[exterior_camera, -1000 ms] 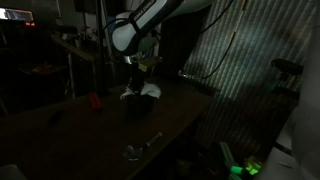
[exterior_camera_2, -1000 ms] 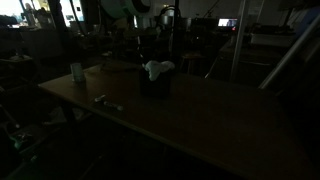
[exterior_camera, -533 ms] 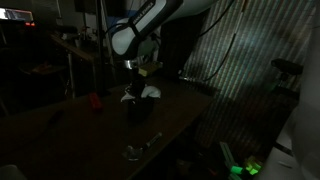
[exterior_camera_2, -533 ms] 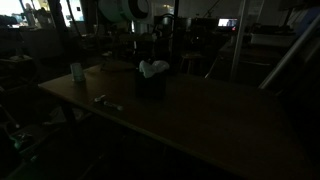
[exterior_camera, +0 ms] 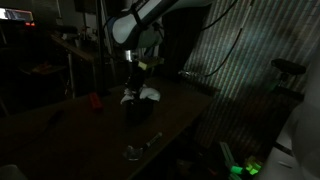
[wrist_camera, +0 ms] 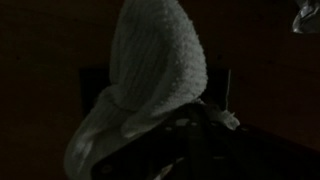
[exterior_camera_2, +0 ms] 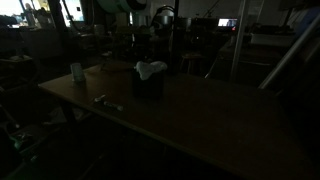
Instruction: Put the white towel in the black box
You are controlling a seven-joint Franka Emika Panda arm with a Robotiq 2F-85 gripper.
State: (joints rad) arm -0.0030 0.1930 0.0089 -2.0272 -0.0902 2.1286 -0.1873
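red object [exterior_camera: 95, 100], metal piece [exterior_camera: 135, 150], pale cup [exterior_camera_2: 77, 71]

No text, label, brand, number or sign can be read in any of the views; the scene is too dark and every surface too dim to make out any lettering
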